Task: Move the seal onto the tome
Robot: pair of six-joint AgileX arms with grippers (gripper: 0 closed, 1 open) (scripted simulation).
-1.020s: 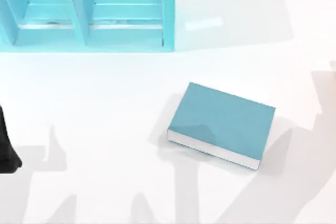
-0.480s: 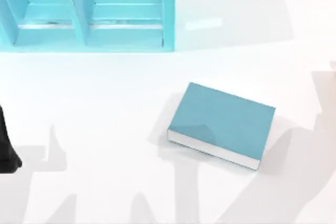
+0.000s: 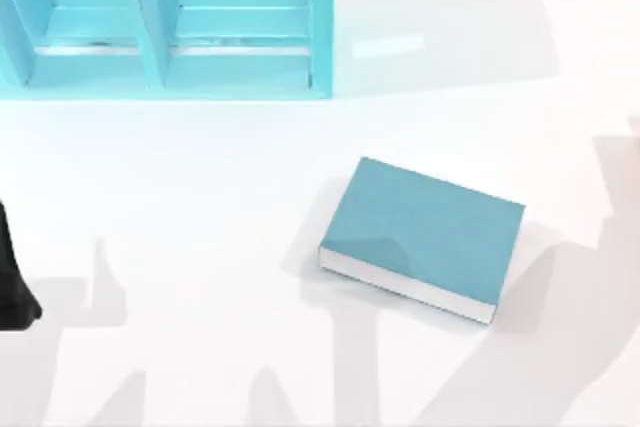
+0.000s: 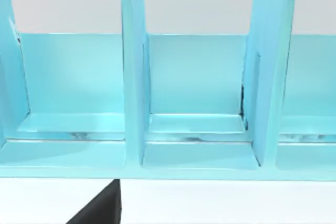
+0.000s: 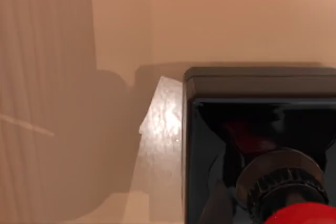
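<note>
The tome (image 3: 425, 235) is a thick teal-blue book with white page edges. It lies flat and closed on the white table, right of centre in the top view. The seal (image 5: 262, 145) sits very close in the right wrist view, with a black square block, a metal collar and a red knob (image 5: 302, 214) at the frame's lower edge. It stands on a pale surface with shadows around it. My left arm (image 3: 12, 282) is a dark shape parked at the table's left edge. A black part of it (image 4: 100, 211) shows in the left wrist view.
A large teal shelf unit (image 3: 165, 27) with upright dividers stands at the back left, and the left wrist camera faces its compartments (image 4: 194, 93). White table (image 3: 200, 197) lies between the shelf unit and the tome. Arm shadows fall across the front and right.
</note>
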